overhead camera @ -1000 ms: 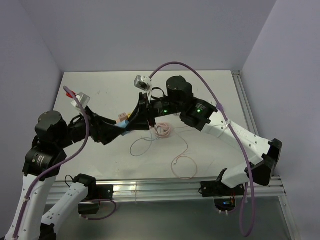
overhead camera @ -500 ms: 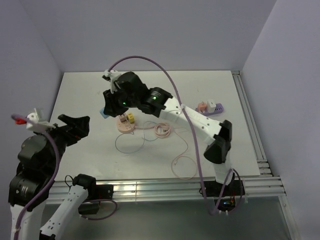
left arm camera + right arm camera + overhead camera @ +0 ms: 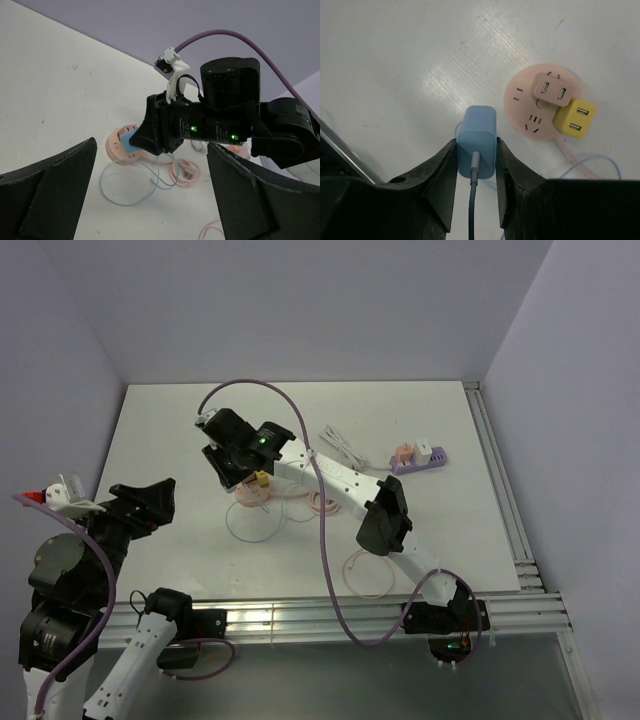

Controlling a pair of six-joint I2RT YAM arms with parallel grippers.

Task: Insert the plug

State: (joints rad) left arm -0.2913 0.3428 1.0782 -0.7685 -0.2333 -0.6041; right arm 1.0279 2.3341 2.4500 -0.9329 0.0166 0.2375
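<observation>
My right gripper (image 3: 476, 146) is shut on a light blue plug (image 3: 477, 131), its thin blue cord trailing back between the fingers. It holds the plug well above the table, left of a round pink socket hub (image 3: 527, 107) that carries a pink adapter (image 3: 551, 89) and a yellow adapter (image 3: 576, 116). In the top view the right gripper (image 3: 232, 466) hangs over the hub (image 3: 250, 494) and hides most of the plug. The left wrist view shows the plug (image 3: 129, 140) at the hub's edge (image 3: 114, 150). My left gripper (image 3: 150, 502) is open and empty, far left of the hub.
A purple power strip (image 3: 428, 456) with a pink adapter lies at the right, a white cable (image 3: 345, 450) beside it. A coiled pink cord (image 3: 325, 502), a pale blue cable loop (image 3: 255, 527) and a pink loop (image 3: 368, 575) lie near the hub.
My right gripper has swung left and come down towards the pink hub with the blue plug. My left arm has pulled back to the left edge, away from the hub.
</observation>
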